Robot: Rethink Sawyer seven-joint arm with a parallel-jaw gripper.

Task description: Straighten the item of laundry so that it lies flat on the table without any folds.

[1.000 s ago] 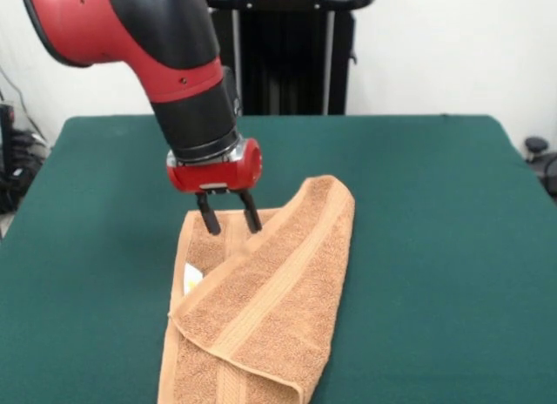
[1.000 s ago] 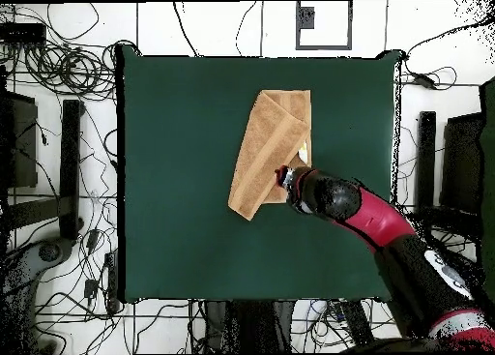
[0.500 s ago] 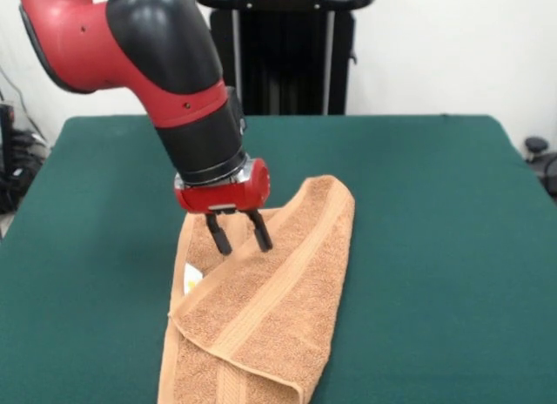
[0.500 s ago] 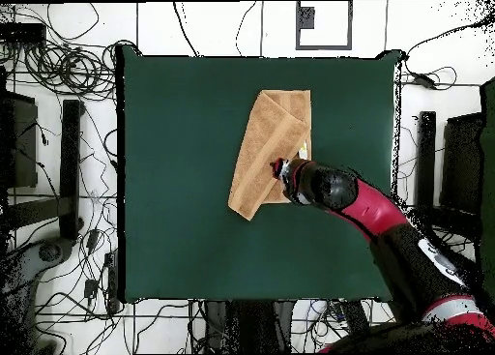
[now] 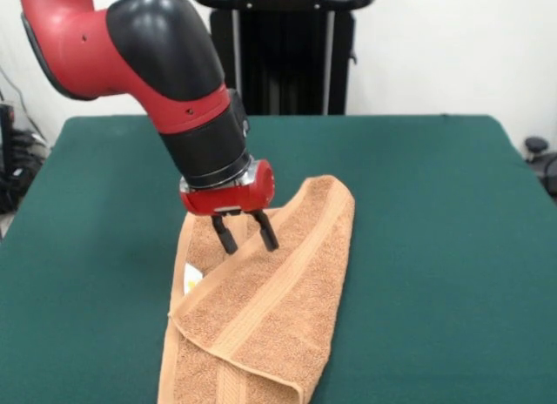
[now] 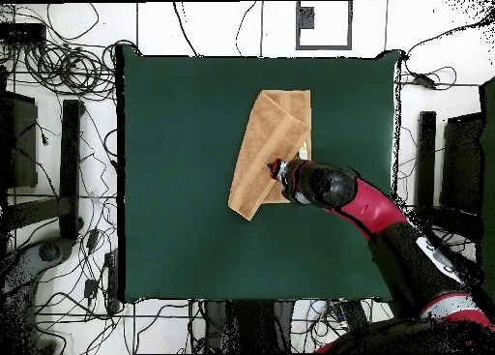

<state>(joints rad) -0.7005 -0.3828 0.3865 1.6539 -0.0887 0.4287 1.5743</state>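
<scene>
The item of laundry point(image 5: 270, 308) point(image 6: 263, 148) is an orange-tan terry towel folded over itself diagonally on the dark green table point(image 5: 435, 247) point(image 6: 174, 177). A woven band runs along the folded flap, and a small white tag point(image 5: 191, 281) peeks out at its left edge. My gripper point(image 5: 251, 243) point(image 6: 277, 167) is open, its two dark fingers spread just above the towel's upper edge, near the fold line. In the overhead view the wrist covers the fingers.
The red and black arm point(image 5: 165, 64) point(image 6: 387, 225) reaches in over the table's side. Cables and black stands point(image 6: 68, 167) lie on the floor around the table. The black pedestal point(image 5: 278, 47) stands behind the far edge.
The gripper has moved a little along the towel's upper edge toward the folded flap and dropped slightly closer to the cloth. The towel has not moved.
</scene>
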